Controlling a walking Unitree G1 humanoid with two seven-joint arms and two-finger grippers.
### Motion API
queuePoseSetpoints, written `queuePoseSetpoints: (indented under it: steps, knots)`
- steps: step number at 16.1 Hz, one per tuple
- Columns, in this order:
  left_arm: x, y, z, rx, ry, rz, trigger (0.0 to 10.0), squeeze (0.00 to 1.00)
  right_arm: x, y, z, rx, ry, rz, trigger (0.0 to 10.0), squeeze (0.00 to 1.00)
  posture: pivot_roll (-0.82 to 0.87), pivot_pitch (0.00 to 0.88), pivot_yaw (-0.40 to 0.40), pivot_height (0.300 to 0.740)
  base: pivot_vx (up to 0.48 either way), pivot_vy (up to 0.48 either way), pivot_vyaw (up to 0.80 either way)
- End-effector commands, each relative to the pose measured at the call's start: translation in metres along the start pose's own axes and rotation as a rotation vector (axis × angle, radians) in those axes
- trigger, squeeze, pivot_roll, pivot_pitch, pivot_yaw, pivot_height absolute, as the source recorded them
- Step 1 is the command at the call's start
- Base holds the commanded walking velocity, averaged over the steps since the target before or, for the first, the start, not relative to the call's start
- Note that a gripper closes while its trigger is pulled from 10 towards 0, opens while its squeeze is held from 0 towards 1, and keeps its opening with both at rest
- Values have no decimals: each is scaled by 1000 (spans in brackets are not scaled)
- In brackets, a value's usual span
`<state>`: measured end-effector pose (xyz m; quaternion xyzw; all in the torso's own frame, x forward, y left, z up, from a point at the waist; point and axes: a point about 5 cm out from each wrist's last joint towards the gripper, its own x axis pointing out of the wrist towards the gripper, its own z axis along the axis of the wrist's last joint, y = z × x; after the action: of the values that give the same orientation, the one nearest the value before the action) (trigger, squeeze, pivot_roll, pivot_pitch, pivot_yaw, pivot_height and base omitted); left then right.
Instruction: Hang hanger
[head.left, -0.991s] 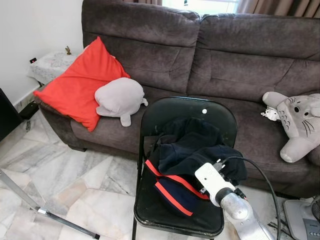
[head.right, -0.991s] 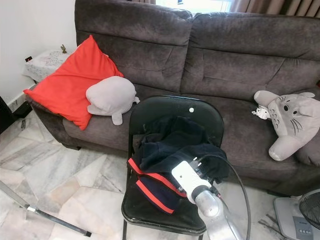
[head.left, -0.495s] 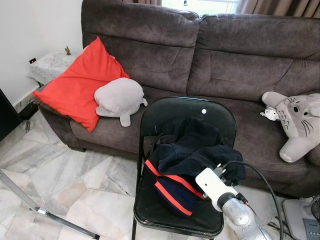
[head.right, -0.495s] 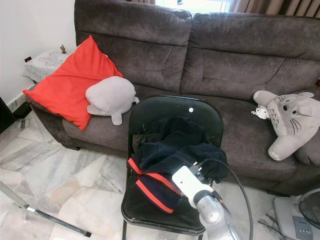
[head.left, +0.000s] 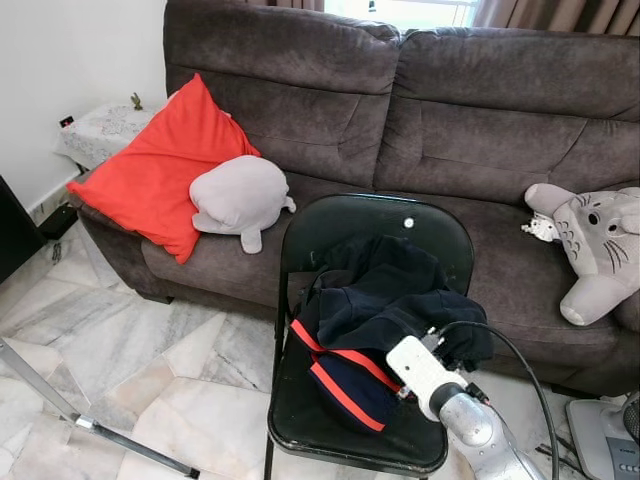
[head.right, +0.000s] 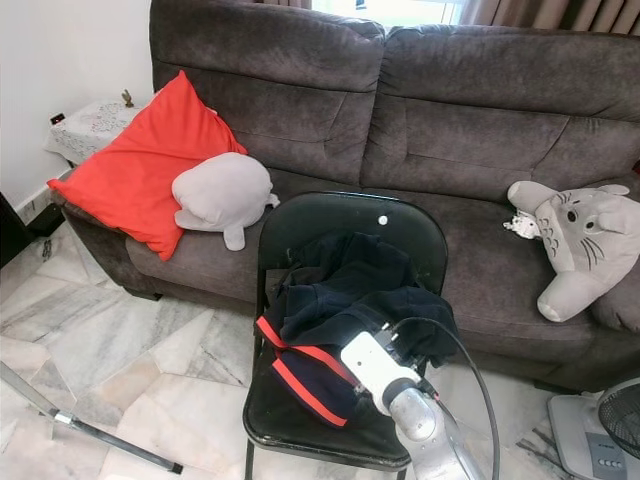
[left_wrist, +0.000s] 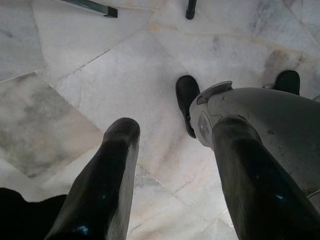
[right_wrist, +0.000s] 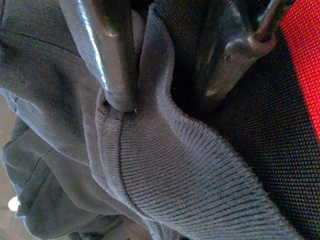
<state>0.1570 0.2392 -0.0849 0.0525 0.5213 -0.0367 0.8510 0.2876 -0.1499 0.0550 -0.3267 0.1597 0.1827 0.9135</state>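
Note:
A dark navy garment (head.left: 385, 290) with red stripes lies bunched on the seat of a black folding chair (head.left: 345, 222). My right arm's white wrist (head.left: 425, 367) reaches into the garment's near edge. In the right wrist view my right gripper (right_wrist: 167, 97) stands open, with a ribbed fold of the navy fabric (right_wrist: 165, 165) rising between its fingers (right_wrist: 107, 55). A thin metal wire (right_wrist: 272, 17) shows beside one finger, against the red stripe (right_wrist: 302, 65). My left gripper (left_wrist: 175, 127) hangs open over the marble floor.
Behind the chair stands a brown sofa (head.left: 480, 130) with a red cushion (head.left: 160, 170), a grey plush (head.left: 240, 195) and a grey Totoro plush (head.left: 600, 245). A metal bar (head.left: 100, 430) lies on the floor at left. A fan base (head.left: 605, 440) sits at right.
My right wrist has shifted slightly lower and nearer on the garment. The garment and chair have stayed in place.

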Motion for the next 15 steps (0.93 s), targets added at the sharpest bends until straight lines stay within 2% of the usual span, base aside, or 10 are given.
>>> queuePoseSetpoints:
  steps: [1,4,5,7,8,9,15]
  knots:
    - [-1,3,-4,27,18,6,10000,0,2,-1,1,15,-8,1,10000,0,-55,48,33,740,0,0,0]
    - [-1,3,-4,29,19,5,10000,0,4,3,-1,19,-9,11,10000,0,-52,49,34,740,0,0,0]
    - [-1,3,-4,29,18,5,10000,0,5,2,-1,21,-11,4,314,0,-50,48,33,740,0,0,0]
    - [-1,3,-4,29,18,6,10000,0,7,-2,2,12,-24,-13,0,0,-51,48,33,740,0,0,0]
    - [-1,3,-4,29,17,6,10000,0,8,-3,3,8,-27,-15,3255,0,-50,48,33,740,0,0,0]
    - [-1,3,-3,29,17,5,10000,0,10,-6,4,3,-30,-20,10000,0,-49,47,33,740,0,0,0]
    - [-1,3,-4,30,16,5,10000,0,17,-21,9,-20,-47,-93,10000,0,-43,48,34,740,0,0,0]
